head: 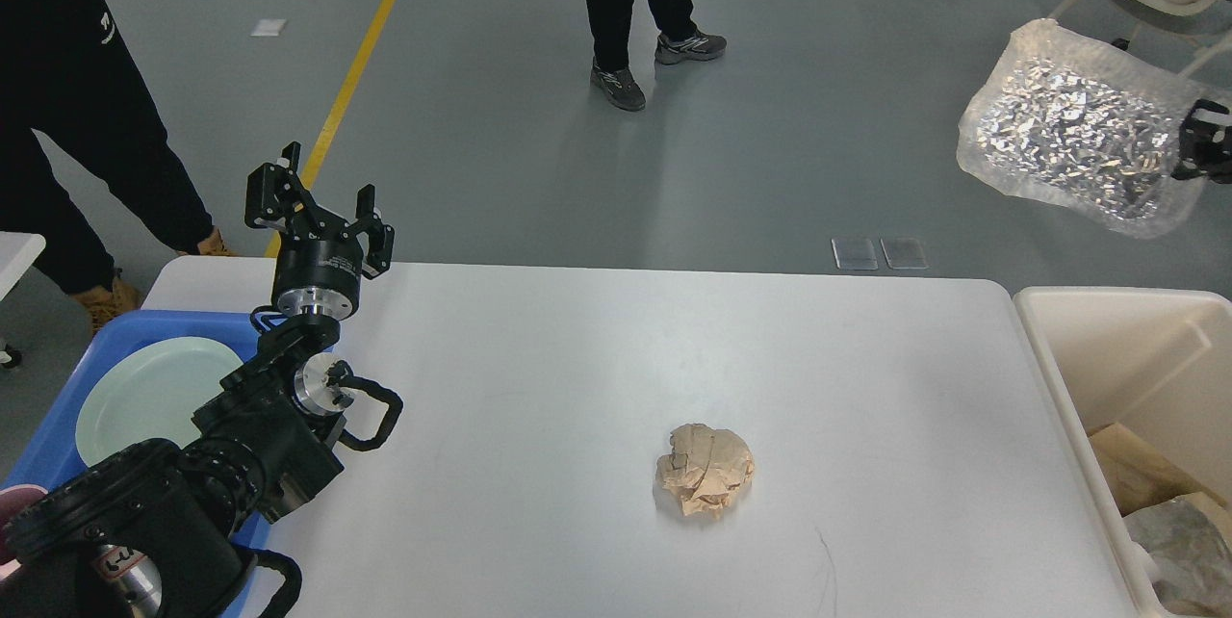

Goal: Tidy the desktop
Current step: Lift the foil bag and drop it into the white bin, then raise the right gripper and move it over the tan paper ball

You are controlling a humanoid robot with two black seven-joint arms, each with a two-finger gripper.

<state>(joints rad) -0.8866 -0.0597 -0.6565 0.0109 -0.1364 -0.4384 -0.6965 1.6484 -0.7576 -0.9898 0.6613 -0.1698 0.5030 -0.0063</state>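
Holding the crinkled foil bag [1083,132] aloft at the upper right of the frame, our right gripper [1203,141] seems clamped on its edge, though it is mostly cut off. Our left gripper [318,204] stands with fingers spread, holding nothing, at the left. We judge the bag light, soft and crushable, best pinched at its rim. A crumpled paper ball [704,481] lies mid-desktop [577,358]. The cream bin [1059,358] holds scraps; the blue tray [58,425] holds a plate [144,397]
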